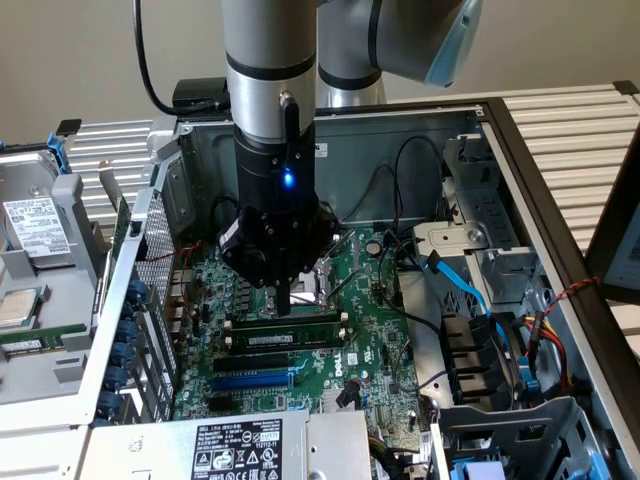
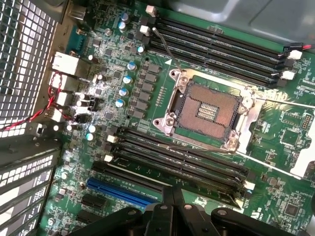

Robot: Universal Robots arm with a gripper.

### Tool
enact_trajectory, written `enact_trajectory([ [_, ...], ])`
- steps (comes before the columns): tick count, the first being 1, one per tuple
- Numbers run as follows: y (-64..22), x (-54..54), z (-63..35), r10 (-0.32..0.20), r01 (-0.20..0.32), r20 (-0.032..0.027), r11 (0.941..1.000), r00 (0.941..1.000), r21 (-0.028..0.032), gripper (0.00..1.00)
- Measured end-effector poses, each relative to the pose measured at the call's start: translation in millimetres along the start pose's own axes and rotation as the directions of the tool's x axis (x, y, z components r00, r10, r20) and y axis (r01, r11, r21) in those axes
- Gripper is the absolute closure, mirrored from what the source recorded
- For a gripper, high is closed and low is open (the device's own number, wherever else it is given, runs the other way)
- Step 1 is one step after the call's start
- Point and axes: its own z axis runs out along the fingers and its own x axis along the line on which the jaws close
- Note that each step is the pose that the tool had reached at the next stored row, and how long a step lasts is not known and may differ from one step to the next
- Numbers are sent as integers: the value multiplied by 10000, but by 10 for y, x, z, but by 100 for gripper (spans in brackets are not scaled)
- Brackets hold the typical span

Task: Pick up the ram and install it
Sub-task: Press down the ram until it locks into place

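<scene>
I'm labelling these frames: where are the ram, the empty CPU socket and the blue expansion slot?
ram (image 1: 290,341): exterior view, its white label.
CPU socket (image 2: 206,110): wrist view, middle of the pin field.
blue expansion slot (image 2: 123,192): wrist view, midway along its blue body.

Exterior view: high, off the arm, angled down into the open PC case (image 1: 560,200), mid-range. Wrist view: close above the motherboard (image 2: 123,78), facing straight down. Shared: CPU socket (image 2: 209,110), memory slots (image 2: 187,162), blue expansion slot (image 2: 123,191) at 6 o'clock of the slots.
</scene>
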Motion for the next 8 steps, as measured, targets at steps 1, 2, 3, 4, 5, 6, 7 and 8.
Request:
enact_trajectory([
  [1,0,-1,1,78,-78,29,10000,10000,14,90],
  [2,0,-1,1,160,-160,59,9999,9999,24,90],
  [3,0,-2,1,313,-314,95,9995,9995,29,90],
  [4,0,-2,1,413,-413,107,9991,9991,28,90],
  [5,0,-1,1,520,-521,117,9986,9986,26,90],
  [6,0,-1,1,627,-627,121,9980,9980,24,90],
  [7,0,-1,1,743,-744,126,9972,9972,20,90],
  [8,0,-1,1,856,-857,128,9963,9962,17,90],
])
